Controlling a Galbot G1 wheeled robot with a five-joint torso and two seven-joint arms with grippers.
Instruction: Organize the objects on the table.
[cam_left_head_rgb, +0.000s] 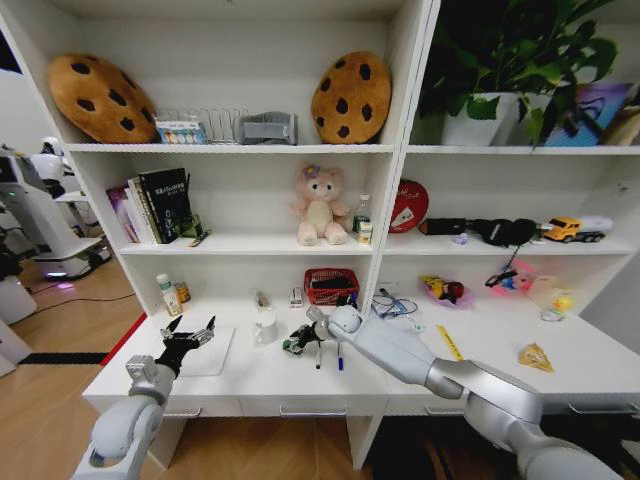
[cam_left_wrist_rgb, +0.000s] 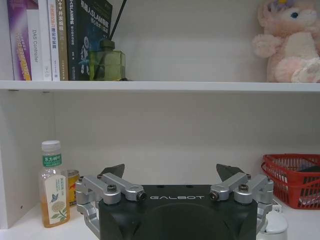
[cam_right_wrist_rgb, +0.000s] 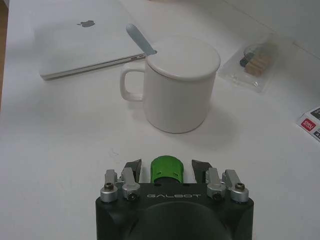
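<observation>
Hidden or unclear: the green object (cam_right_wrist_rgb: 167, 169) sitting between the right gripper's jaws is showing just a rounded top in the right wrist view — the rest is lying behind the gripper body, so cap or toy cannot be told. In the head view that spot is reading as a dark tangle.
Right gripper (cam_left_head_rgb: 300, 339): reaching across the counter (cam_left_head_rgb: 250, 375), low over it, just beside the white cup; its jaws are standing narrowly apart on either side of the green object, and whether they are pressing on it is not visible.
Left gripper (cam_left_head_rgb: 190, 334): hovering above the silver laptop, jaws spread wide with nothing between them.
Silver laptop (cam_left_head_rgb: 205, 352): lying closed and flat at the counter's left end.
White cup (cam_right_wrist_rgb: 177, 84): standing upright near the laptop, lidded, with a grey handle (cam_right_wrist_rgb: 140, 39) poking out under the lid; contents are hidden.
Red basket (cam_left_head_rgb: 331, 286): sitting at the back of the counter, holding something dark that is hard to make out.
Clear bag (cam_right_wrist_rgb: 255, 60): lying beyond the cup, holding small dark and tan pieces.
Pens (cam_left_head_rgb: 339, 358): two lying loose on the counter under the right arm.
Yellow ruler (cam_left_head_rgb: 450, 343): lying flat, partly cut off by the right arm.
Bottle (cam_left_wrist_rgb: 53, 185): green-labelled, amber liquid inside, standing at the back left.
</observation>
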